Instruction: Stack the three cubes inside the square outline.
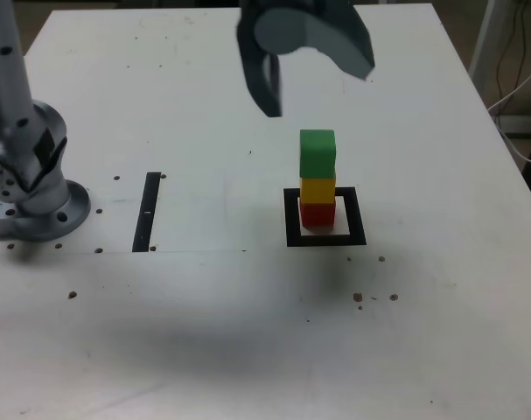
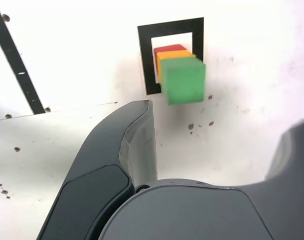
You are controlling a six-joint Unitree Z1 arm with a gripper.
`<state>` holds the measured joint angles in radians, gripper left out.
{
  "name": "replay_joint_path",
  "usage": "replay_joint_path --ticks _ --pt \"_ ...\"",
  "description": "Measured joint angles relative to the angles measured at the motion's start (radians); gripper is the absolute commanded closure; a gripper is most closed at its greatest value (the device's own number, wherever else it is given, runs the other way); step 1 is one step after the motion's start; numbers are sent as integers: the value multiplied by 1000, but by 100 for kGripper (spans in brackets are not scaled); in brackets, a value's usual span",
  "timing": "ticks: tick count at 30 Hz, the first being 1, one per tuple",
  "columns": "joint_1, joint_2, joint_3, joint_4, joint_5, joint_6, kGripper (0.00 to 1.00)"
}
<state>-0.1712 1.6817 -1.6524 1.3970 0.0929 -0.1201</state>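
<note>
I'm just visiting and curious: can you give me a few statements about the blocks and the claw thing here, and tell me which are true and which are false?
1. The green cube sits on top of the stack. True.
2. The red cube is in the middle. False: it is at the bottom, with the yellow cube above it.
3. The stack stands inside the square outline. True.
4. The gripper is clamped on the green cube. False: it is open, above the stack and holding nothing.
5. The narrow black strip lies under the stack. False: it lies apart, toward the exterior view's left.
</note>
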Motion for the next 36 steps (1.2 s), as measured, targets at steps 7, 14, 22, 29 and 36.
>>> replay_joint_path --ticks 7,14,22,29,36 --pt "0 -129 115 -38 -17 -2 0" --pt "20 -248 339 -139 -60 -2 0" --pt "21 -319 566 -188 -61 -2 0" --pt "21 -331 718 -238 -71 -2 0" --pt "21 -328 817 -324 -118 -2 1"
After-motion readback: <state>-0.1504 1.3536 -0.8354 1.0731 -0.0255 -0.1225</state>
